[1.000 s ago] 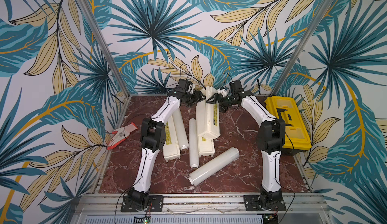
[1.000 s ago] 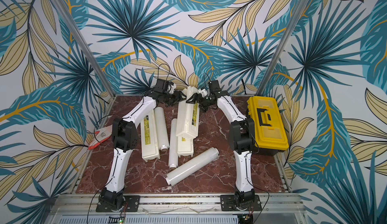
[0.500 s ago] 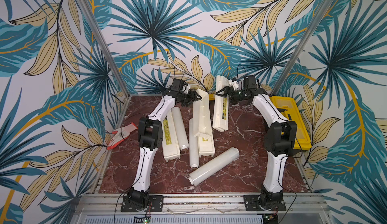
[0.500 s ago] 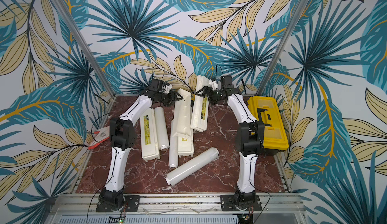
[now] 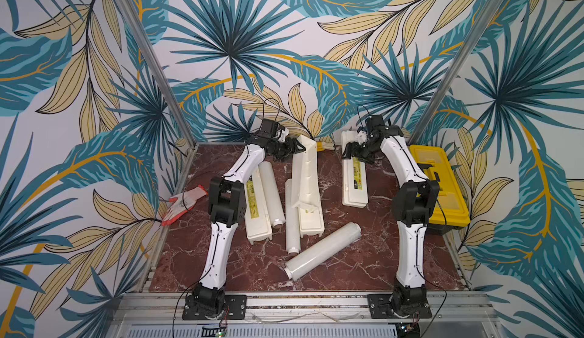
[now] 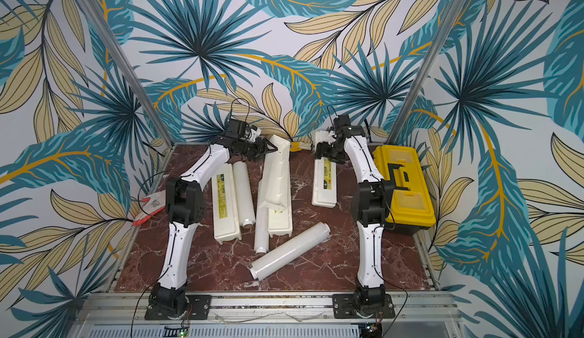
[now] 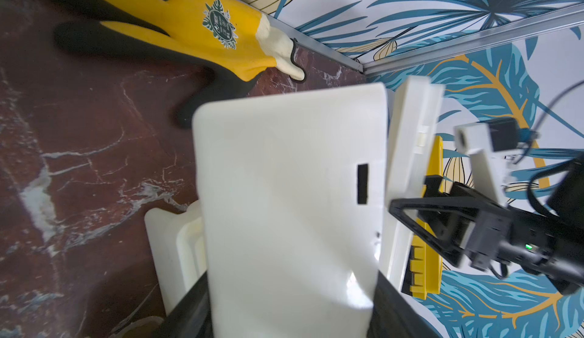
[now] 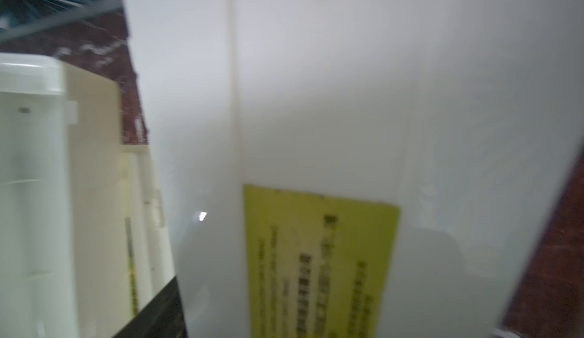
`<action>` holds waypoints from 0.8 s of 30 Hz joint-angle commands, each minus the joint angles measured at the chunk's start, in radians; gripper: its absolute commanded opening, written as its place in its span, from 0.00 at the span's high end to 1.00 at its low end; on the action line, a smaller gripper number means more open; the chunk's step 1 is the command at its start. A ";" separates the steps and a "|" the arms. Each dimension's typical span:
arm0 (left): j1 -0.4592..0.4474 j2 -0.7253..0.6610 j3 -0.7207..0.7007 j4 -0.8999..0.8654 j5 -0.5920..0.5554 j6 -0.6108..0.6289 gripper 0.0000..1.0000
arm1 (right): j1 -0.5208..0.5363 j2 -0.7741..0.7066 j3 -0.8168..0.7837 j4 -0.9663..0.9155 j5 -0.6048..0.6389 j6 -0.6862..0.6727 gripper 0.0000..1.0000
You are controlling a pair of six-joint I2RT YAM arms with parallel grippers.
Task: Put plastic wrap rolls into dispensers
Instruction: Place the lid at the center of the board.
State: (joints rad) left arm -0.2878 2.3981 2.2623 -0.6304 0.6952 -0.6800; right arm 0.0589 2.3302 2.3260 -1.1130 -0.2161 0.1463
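Dispensers lie on the desk, rolls loose beside them
Left hand grasps the open base of a dispenser above the middle one; right hand clasps the lid taken off it

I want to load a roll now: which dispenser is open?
The dispenser held in both grippers: its base is in the left gripper, its lid in the right; the left dispenser and middle dispenser are shut, labels up.
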 commanded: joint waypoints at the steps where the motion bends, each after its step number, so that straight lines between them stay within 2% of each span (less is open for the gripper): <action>1: -0.011 0.015 -0.011 -0.079 -0.034 0.049 0.49 | -0.024 0.048 -0.007 -0.070 0.165 -0.069 0.48; 10: -0.017 -0.003 -0.010 -0.080 -0.030 0.042 0.49 | -0.089 0.160 -0.008 -0.057 0.291 -0.101 0.46; 14: -0.022 -0.002 -0.013 -0.080 -0.033 0.041 0.49 | -0.101 0.171 -0.023 -0.063 0.297 -0.106 0.34; 17: -0.025 -0.003 -0.012 -0.078 -0.036 0.039 0.49 | -0.106 0.164 -0.044 -0.052 0.265 -0.113 0.16; 18: -0.026 -0.003 -0.012 -0.079 -0.036 0.039 0.49 | -0.106 0.163 -0.046 -0.054 0.264 -0.107 0.01; 24: -0.030 -0.035 -0.006 -0.073 -0.040 0.034 0.49 | -0.106 0.069 -0.104 -0.015 0.272 -0.073 0.01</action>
State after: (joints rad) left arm -0.3088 2.3939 2.2623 -0.6380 0.6994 -0.6781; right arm -0.0460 2.4836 2.2620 -1.1412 0.0486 0.0563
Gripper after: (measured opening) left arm 0.668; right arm 0.992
